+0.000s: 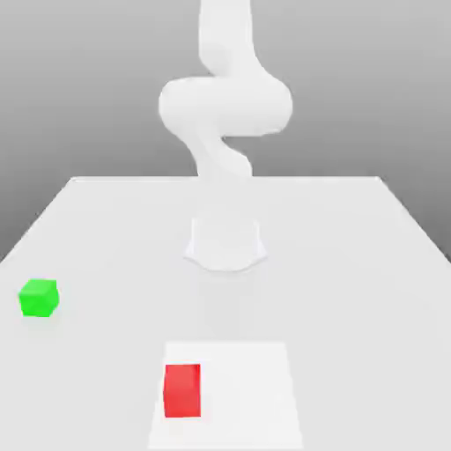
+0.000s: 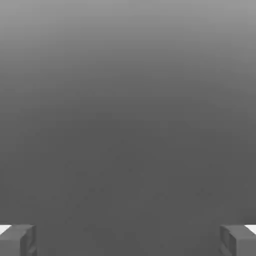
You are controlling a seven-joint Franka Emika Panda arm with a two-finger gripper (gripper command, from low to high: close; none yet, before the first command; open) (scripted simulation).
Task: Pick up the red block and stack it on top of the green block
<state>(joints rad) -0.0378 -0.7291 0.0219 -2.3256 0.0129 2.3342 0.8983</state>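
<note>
The table (image 1: 352, 264), a pale flat surface, fills the lower half of the exterior view and narrows toward its far edge at mid-height of the frame, with a grey backdrop above. The arm (image 1: 225, 106) rises at the centre of that view: its round base (image 1: 225, 245) sits on the table just above the middle of the frame, a slim link twists upward from it into a thick elbow bulging across the upper centre, and a further link runs off the top edge. In the lower centre of the exterior view lies a whiter square patch (image 1: 251, 396), reaching the bottom edge. The red block (image 1: 182, 390) rests on the left part of that patch, well below the base and a little to the exterior view's left of it. The green block (image 1: 39, 298) sits on the bare table at the left edge, higher in the frame than the red one and well apart from it. In the hand view the gripper (image 2: 128, 240) shows its two grey fingertips (image 2: 17, 240) in the bottom corners of the frame, spread wide with plain grey between them, holding nothing.
</note>
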